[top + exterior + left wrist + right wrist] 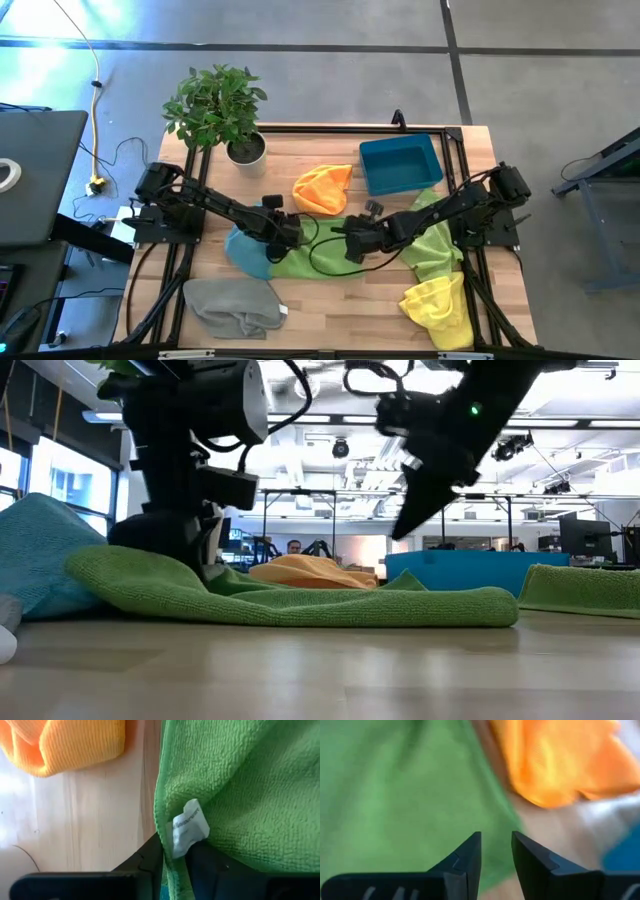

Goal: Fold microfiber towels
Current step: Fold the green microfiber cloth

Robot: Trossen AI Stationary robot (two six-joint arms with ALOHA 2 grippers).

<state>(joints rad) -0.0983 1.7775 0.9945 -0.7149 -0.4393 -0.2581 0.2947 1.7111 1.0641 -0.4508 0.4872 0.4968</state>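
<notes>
A green towel [318, 258] lies spread across the middle of the table, its folded edge [300, 602] facing the near side. My left gripper [293, 235] is down at the towel's left end, open, with the towel's edge [167, 820] and a white label [189, 827] in the gap between its fingers. My right gripper [350, 247] hangs open above the towel's right part [395, 785], with nothing between its fingers [470, 855]. Around it lie the light blue [246, 252], orange [322, 188], lime green [437, 238], yellow [440, 305] and grey [232, 305] towels. My left gripper has the green towel's hemmed edge [169, 870], right by the white label, standing between its parted fingers and lying against their inner sides. The fingers slant down onto it from above. The towel rests slack on the table and on the light blue towel [40, 550].
A rigid blue bin [400, 165] stands at the far right and a potted plant [222, 110] at the far left corner. Bare wood shows along the near edge between the grey and yellow towels. A person shows in the room behind.
</notes>
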